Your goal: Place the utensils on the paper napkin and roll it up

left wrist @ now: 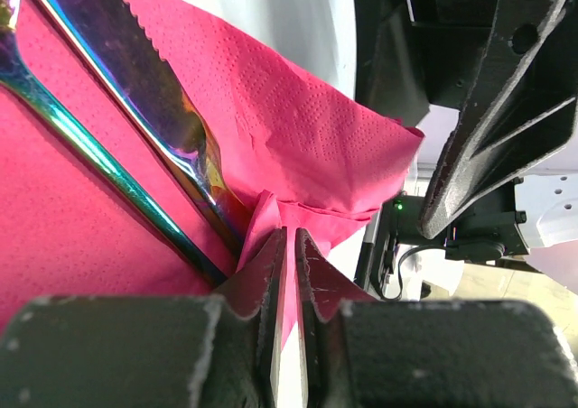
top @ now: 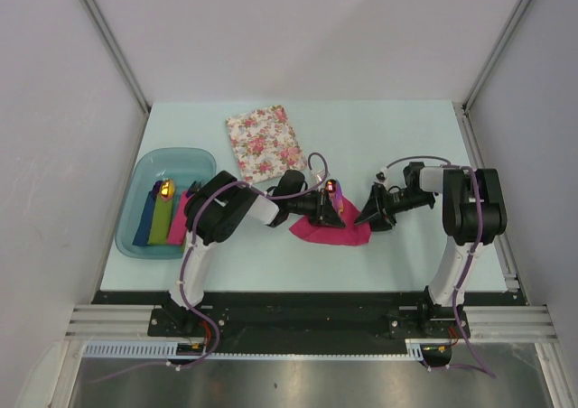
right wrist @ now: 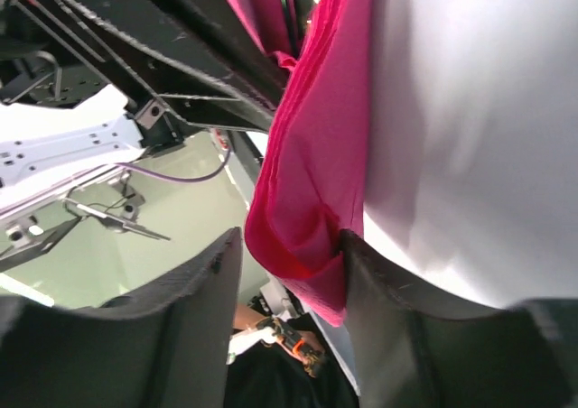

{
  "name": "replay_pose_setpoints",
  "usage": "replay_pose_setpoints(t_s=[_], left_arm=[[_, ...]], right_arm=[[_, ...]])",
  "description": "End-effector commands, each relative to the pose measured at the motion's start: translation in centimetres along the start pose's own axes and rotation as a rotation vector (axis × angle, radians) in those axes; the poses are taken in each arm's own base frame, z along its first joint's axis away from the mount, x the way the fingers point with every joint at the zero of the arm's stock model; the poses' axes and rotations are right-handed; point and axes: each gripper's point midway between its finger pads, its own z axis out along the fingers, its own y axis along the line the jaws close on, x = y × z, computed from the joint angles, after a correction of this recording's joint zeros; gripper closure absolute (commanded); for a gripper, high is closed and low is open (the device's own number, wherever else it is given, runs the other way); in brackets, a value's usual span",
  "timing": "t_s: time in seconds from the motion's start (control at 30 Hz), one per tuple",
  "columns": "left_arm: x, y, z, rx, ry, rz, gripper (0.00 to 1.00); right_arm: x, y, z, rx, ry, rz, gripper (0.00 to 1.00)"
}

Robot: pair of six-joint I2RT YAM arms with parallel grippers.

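Magenta-pink paper napkin (top: 327, 231) lies on the pale desk (top: 406, 137), roughly centre, between the two arms. We see it crumpled and partly lifted, not flat.

Left wrist view: the utensils (left wrist: 135, 92) lie side by side on the napkin (left wrist: 298, 128), two slim iridescent purple-blue pieces running diagonally. One has a serrated edge. Their lower ends run under a raised fold of the paper. From above we catch a red-orange glint (top: 331, 188) just beyond the left gripper; it looks like the spoon bowl, but it is too small to be sure.

Left gripper (left wrist: 289, 238) has its jaws nearly together, pinching that raised fold of the napkin; pink paper sits between the fingers and wraps one of them.

Right gripper (right wrist: 289, 245) has its jaws partly apart, straddling a hanging edge of the napkin (right wrist: 312, 200). The paper touches one finger (right wrist: 397, 318); the other finger (right wrist: 194, 313) stands clear, so we see no grip there. From above, it (top: 368, 214) sits just beside the napkin's right corner, facing the left gripper (top: 336, 211).

Elsewhere:
- The white floral napkin (top: 264, 142) lies flat towards the back, apart from the pink one.
- The clear blue tray (top: 176, 153) stands at the left and holds rolled napkins (top: 158, 218) in blue, green and pink, with a red-orange spot at their top.
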Motion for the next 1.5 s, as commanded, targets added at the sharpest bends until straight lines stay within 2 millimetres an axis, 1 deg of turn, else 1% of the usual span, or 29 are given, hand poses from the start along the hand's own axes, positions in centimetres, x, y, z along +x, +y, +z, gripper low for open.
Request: replay_pose_setpoints(t_s=[0.0,0.13,0.17,0.23,0.27,0.33,0.37,0.43,0.6,0.7,0.77,0.83,0.87,1.0,1.03,1.07,1.17,1.2,1.23,1.33,1.4,1.47], left_arm=[[-0.8,0.8,0.2,-0.012,-0.018,0.002,0.87],[-0.8,0.9,0.1,-0.013,-0.021,0.002,0.87],[-0.8,0.8,0.1,-0.01,-0.021,0.004,0.87],[-0.8,0.8,0.1,-0.012,-0.022,0.004,0.87],[-0.8,0.8,0.1,-0.011,-0.022,0.005,0.87],[-0.8,0.9,0.1,-0.014,-0.022,0.005,0.87],[-0.8,0.8,0.1,-0.012,-0.022,0.006,0.87],[-0.8,0.8,0.1,-0.012,-0.023,0.007,0.87],[-0.7,0.9,0.1,-0.015,-0.02,0.007,0.87],[-0.7,0.8,0.0,-0.014,-0.018,0.01,0.87],[-0.7,0.8,0.0,-0.014,-0.02,0.01,0.87],[-0.8,0.7,0.0,-0.012,-0.021,0.012,0.87],[-0.7,0.6,0.0,-0.01,-0.019,0.013,0.87],[-0.8,0.7,0.0,-0.011,-0.022,0.013,0.86],[-0.7,0.7,0.0,-0.011,-0.02,0.012,0.86],[-0.7,0.7,0.0,-0.011,-0.02,0.012,0.86],[-0.8,0.7,0.0,-0.012,-0.021,0.012,0.86],[-0.8,0.7,0.0,-0.012,-0.021,0.012,0.86],[-0.8,0.7,0.0,-0.013,-0.023,0.012,0.86],[-0.9,0.6,0.0,-0.009,-0.024,0.013,0.86],[-0.9,0.6,0.0,-0.011,-0.023,0.013,0.86],[-0.9,0.7,-0.1,-0.012,-0.025,0.011,0.86]], right_arm=[[0.4,1.6,-0.3,-0.065,-0.008,-0.012,0.5],[0.5,0.0,-0.2,0.048,-0.015,-0.005,0.5],[0.3,-1.1,-0.2,0.111,-0.025,-0.008,0.49],[0.3,-1.9,-0.4,0.161,-0.037,0.002,0.42],[0.2,-2.1,-0.6,0.185,-0.045,-0.006,0.35],[0.6,-2.0,-0.4,0.167,-0.036,0.001,0.34],[1.0,-1.3,-0.1,0.128,-0.013,0.006,0.34],[1.7,-0.7,0.4,0.093,0.027,0.008,0.36],[4.2,0.1,1.9,0.052,0.143,-0.004,0.37],[4.6,0.4,2.0,0.044,0.155,-0.007,0.36],[4.6,0.7,2.0,0.03,0.161,-0.003,0.32],[4.5,0.6,1.9,0.04,0.156,-0.011,0.29],[4.4,0.6,1.8,0.045,0.15,-0.017,0.29],[2.0,0.4,0.6,0.085,0.05,-0.042,0.32],[1.2,0.3,0.0,0.095,0.013,-0.037,0.32],[0.4,0.6,-0.4,0.098,-0.027,-0.058,0.32],[-0.7,1.4,-0.9,0.09,-0.076,-0.091,0.33],[-0.8,1.7,-0.9,0.074,-0.078,-0.093,0.35],[-0.9,2.5,-0.9,0.038,-0.073,-0.096,0.37],[-0.5,3.6,-0.9,-0.024,-0.048,-0.088,0.39],[-0.1,3.8,-0.7,-0.048,-0.024,-0.095,0.39],[0.5,3.6,-0.4,-0.035,-0.001,-0.073,0.38]])
